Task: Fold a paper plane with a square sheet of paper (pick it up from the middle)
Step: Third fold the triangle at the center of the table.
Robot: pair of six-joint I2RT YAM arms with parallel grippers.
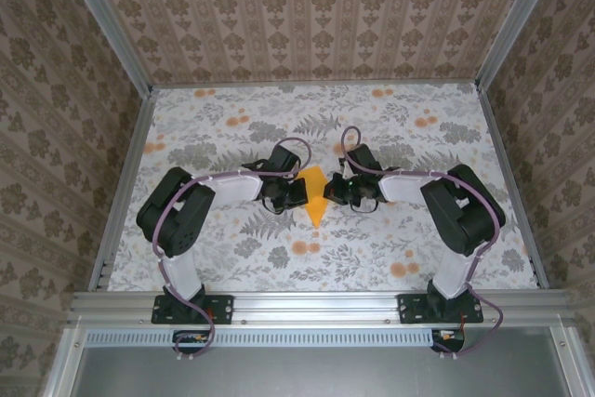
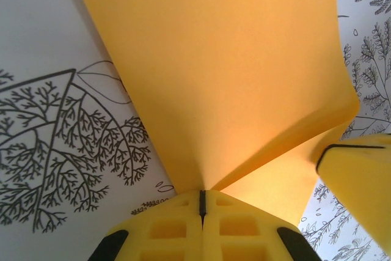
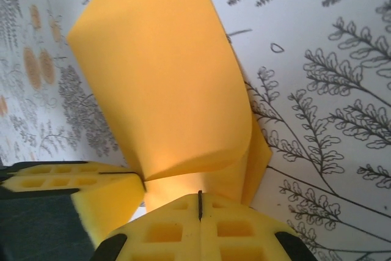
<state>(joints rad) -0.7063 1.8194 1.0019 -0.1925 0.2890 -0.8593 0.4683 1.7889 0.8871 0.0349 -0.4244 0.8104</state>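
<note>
Seen from above, two robot arms are reaching inward and meeting at the middle of a floral-patterned surface [image 1: 372, 248]. Between them, the orange-yellow paper [image 1: 316, 195] is showing as a folded shape with its point aiming toward the near edge. The left gripper [image 1: 297, 194] is pinching the paper's left side and the right gripper [image 1: 335, 192] its right side. In the left wrist view, the left gripper's [image 2: 201, 195] jaws are pressing together on a curling fold of the paper [image 2: 226, 71]. In the right wrist view, the right gripper's [image 3: 200, 197] jaws are likewise clamping the paper [image 3: 165, 90], just beside the left gripper.
</note>
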